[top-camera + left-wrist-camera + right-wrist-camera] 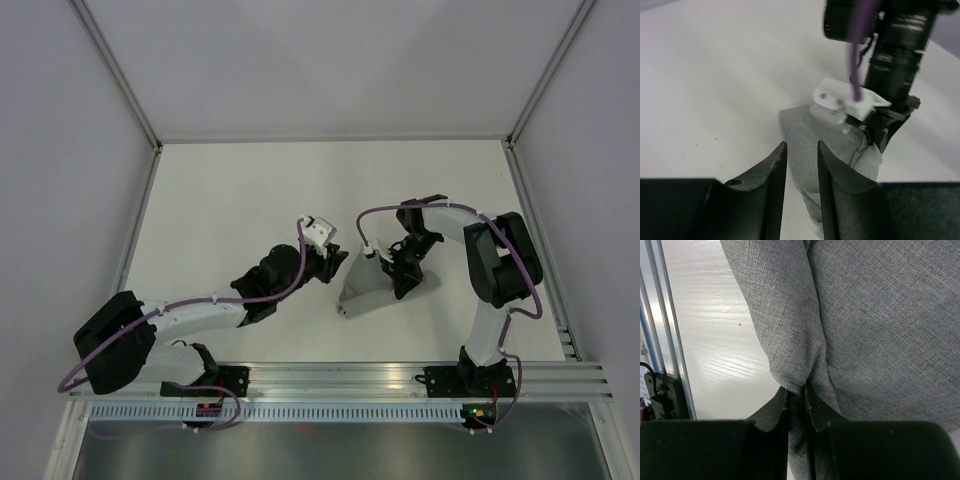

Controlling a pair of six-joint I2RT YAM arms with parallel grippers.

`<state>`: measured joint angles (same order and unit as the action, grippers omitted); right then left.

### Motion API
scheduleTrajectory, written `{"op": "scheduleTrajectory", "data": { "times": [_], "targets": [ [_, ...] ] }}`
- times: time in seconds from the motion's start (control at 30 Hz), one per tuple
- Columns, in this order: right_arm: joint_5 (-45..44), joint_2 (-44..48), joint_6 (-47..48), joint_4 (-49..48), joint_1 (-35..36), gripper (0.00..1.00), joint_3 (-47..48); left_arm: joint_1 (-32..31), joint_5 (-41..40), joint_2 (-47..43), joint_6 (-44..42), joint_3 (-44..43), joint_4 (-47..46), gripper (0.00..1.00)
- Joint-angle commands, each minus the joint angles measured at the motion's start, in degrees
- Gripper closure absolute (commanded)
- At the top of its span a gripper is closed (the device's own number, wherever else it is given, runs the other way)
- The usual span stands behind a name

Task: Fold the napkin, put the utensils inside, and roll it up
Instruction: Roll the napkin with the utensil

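Note:
The grey napkin (pixel 362 288) is bunched and partly folded on the table under my right gripper. My right gripper (pixel 397 272) is shut on a gathered fold of it; in the right wrist view the cloth (pixel 880 315) is pinched between the black fingertips of that gripper (pixel 796 389) and hangs past them. My left gripper (pixel 338 262) sits just left of the napkin, its jaws a small gap apart with nothing between them (pixel 801 145); the napkin (pixel 805 132) shows beyond the tips. No utensils are in view.
White tabletop (pixel 250 200) with grey walls on three sides. An aluminium rail (pixel 350 378) runs along the near edge by the arm bases. The right arm's wrist with its white camera mount (pixel 845 102) hangs close in front of the left gripper.

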<state>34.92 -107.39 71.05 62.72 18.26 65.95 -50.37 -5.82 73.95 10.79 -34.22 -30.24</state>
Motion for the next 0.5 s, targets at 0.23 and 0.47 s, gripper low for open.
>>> {"op": "scheduleTrajectory", "data": {
  "times": [0.23,0.47],
  "targets": [
    [-0.55,-9.32,1.29,2.58,-0.33,0.97,7.17,-20.55,-19.04,8.39,-34.33,0.91,-11.51,0.62],
    [-0.38,-11.61,0.15,3.81,-0.24,0.97,10.16,-26.44,-16.95,22.45,-41.89,-5.24,-8.19,0.57]
  ]
}}
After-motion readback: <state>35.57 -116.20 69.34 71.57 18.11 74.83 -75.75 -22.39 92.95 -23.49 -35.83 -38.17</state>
